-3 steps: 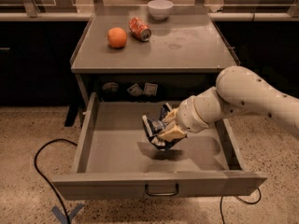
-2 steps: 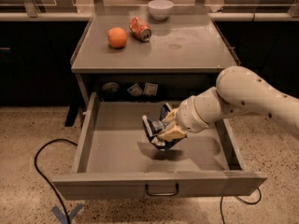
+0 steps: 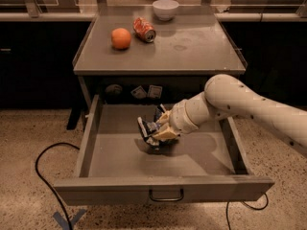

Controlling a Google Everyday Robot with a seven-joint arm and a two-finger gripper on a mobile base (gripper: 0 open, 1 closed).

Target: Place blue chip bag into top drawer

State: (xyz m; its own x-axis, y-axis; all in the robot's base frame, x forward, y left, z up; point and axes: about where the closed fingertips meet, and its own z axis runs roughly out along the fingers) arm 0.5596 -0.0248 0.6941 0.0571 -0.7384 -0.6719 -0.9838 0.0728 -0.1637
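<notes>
The top drawer (image 3: pixel 115 150) is pulled wide open below the table, its loop handle at the front centre. My gripper (image 3: pixel 154 128) reaches down into the middle of the drawer from the right. It is shut on the blue chip bag (image 3: pixel 149 128), a crumpled dark-blue bag with white markings. The bag is low over the drawer floor; I cannot tell whether it touches it.
On the table top (image 3: pixel 192 47) stand an orange (image 3: pixel 121 38), a red soda can on its side (image 3: pixel 144 29) and a white bowl (image 3: pixel 165 8). A black cable (image 3: pixel 43 176) loops on the floor left of the drawer. My arm (image 3: pixel 249 104) crosses the drawer's right side.
My arm and gripper have shifted slightly to the left inside the drawer, with the bag still held.
</notes>
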